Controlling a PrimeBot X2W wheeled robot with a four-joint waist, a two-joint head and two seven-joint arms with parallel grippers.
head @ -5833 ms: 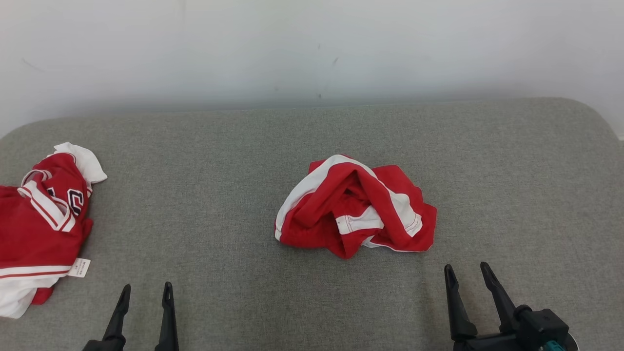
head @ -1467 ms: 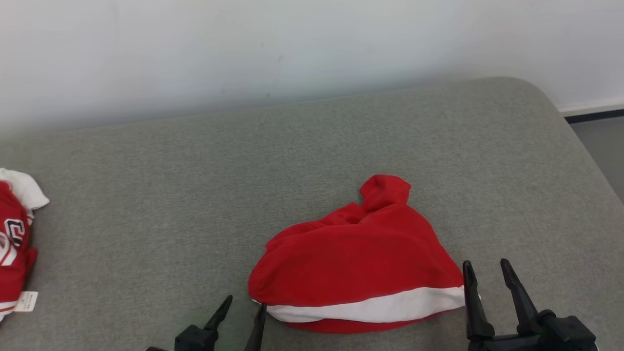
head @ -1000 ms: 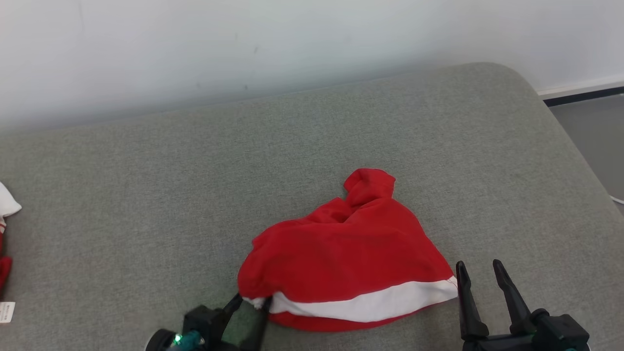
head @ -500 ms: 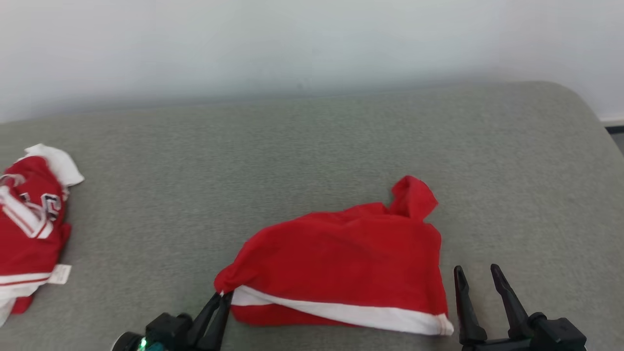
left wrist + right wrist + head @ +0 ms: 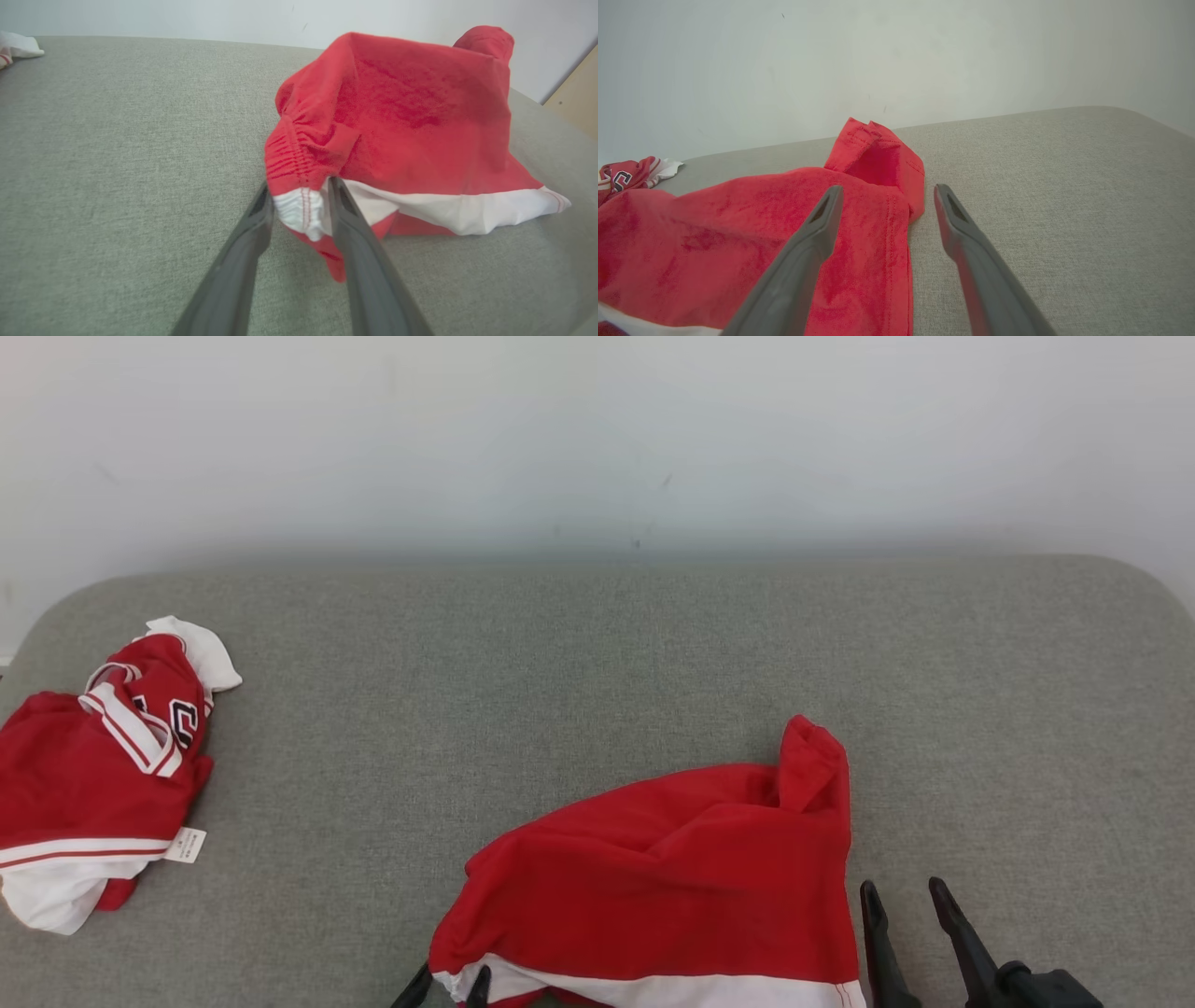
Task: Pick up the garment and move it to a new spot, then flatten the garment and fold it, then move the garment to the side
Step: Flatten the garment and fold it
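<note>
Grey woven padded bench [image 5: 597, 644] carries rumpled red fleecy garment [image 5: 672, 887] w/ white band front-centre, 2nd red-white jersey [image 5: 84, 784] far left; L gripper [image 5: 299, 196] jaws half open around the garment's gathered white hem, R gripper [image 5: 885, 196] jaws spread by its right edge.

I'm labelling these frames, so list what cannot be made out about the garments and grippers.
- Red garment: near hem cut off by the head view's bottom edge.
- Left gripper: left wrist view, cloth sits between its jaws; pinched or loose is unclear.
- Second garment: head view, lettering partly folded away, tag too small to read.
- Right gripper: head view, base cut by bottom edge.
</note>
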